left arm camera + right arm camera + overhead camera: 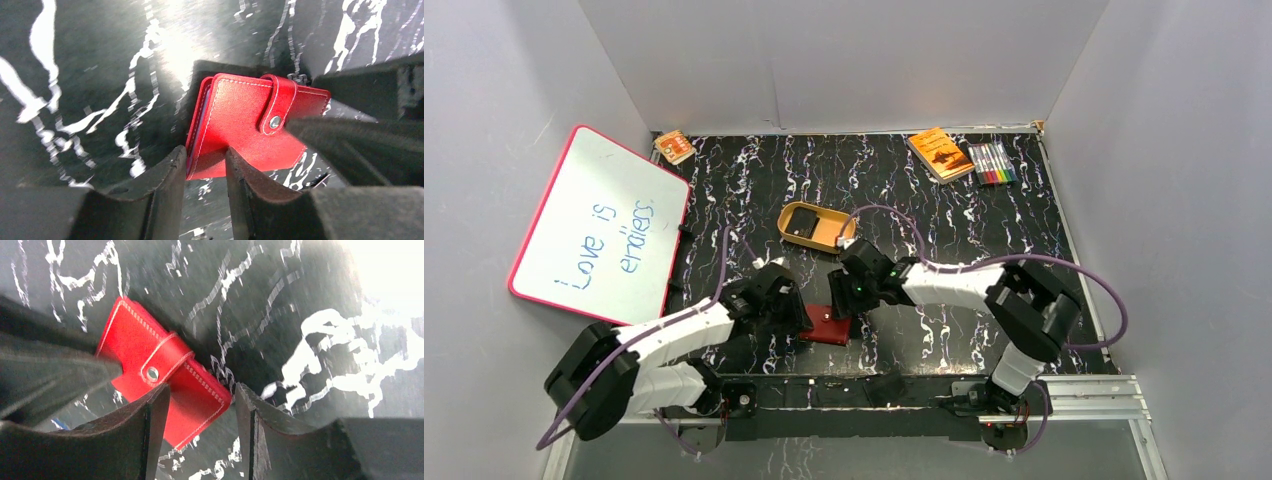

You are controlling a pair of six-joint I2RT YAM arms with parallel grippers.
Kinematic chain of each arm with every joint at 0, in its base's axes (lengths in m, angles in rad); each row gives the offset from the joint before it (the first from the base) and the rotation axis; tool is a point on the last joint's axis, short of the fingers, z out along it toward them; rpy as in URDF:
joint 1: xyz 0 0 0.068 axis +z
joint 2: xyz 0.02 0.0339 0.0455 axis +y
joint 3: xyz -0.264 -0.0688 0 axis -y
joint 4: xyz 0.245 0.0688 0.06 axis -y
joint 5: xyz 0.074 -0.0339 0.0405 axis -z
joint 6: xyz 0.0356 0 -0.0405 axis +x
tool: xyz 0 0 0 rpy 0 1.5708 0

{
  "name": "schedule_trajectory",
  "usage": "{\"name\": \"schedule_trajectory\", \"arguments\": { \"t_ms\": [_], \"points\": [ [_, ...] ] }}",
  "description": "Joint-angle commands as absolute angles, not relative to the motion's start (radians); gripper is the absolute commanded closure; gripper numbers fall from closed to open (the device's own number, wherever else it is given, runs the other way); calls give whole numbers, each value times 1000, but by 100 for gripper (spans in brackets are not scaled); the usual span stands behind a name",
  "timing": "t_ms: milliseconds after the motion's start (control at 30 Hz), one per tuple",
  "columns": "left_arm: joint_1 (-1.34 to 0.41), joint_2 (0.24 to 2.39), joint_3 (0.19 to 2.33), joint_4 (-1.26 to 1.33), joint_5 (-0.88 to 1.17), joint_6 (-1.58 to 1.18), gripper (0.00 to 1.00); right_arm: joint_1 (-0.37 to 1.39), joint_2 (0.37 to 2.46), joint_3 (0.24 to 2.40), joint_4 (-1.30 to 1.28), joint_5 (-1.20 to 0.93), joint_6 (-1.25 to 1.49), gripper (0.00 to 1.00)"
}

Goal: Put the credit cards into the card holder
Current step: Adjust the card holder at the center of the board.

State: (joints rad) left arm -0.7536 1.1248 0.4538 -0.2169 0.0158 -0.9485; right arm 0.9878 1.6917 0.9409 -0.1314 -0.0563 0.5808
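Left gripper [205, 152] is straddling the wallet's [240, 120] corner; pinching or not, I cannot tell. Right gripper [201, 388] is gaping around another corner. Wallet is lying snapped shut on the table [984, 230]; opening it is probably pending, needing the tab [281, 100] freed.

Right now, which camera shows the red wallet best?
The left wrist view: the red wallet is closed and fills the middle. The right wrist view shows it partly hidden. The top view shows only a small red patch.
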Motion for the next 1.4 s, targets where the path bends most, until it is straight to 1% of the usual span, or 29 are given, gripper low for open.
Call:
{"name": "schedule_trajectory", "arguments": {
  "t_ms": [0,100,333,367,433,467,533,567,633,700,767,900,1000,1067,1100,1200,1367],
  "points": [
    [-749,1250,502,-111,91,-880,71,990,1572,821,-130,-16,639,41],
    [-750,1337,550,-56,118,-850,75,997,1491,735,-129,18,697,42],
    [-750,1512,686,27,143,-794,79,1016,1316,588,-127,89,838,43],
    [-750,1528,710,27,138,-783,81,1020,1300,575,-129,96,847,43],
    [-749,1536,755,8,102,-771,82,1020,1273,580,-164,119,855,38],
    [-749,1521,786,-38,60,-767,77,1020,1254,588,-186,133,855,35],
    [-750,1470,817,-110,-23,-767,57,1020,1223,612,-231,159,839,28],
    [-750,1436,826,-138,-50,-764,49,1020,1210,624,-247,169,826,25],
    [-750,1347,821,-194,-98,-772,36,1020,1190,648,-263,182,777,23],
    [-749,1246,796,-258,-138,-806,26,1019,1183,679,-279,189,722,23],
    [-749,1138,745,-319,-146,-855,26,1012,1192,709,-282,182,666,24],
    [-750,914,586,-361,-101,-985,32,987,1243,751,-246,131,578,30],
    [-751,838,505,-361,-46,-1016,34,960,1301,755,-183,85,557,34],
    [-751,847,479,-357,-5,-1006,37,948,1347,759,-148,67,555,36],
    [-751,865,470,-346,33,-992,40,943,1368,761,-139,60,557,37],
    [-751,940,459,-284,114,-964,46,934,1418,764,-111,40,578,39],
    [-750,1040,461,-145,196,-956,44,935,1425,754,-141,63,614,37]
  ]
}}
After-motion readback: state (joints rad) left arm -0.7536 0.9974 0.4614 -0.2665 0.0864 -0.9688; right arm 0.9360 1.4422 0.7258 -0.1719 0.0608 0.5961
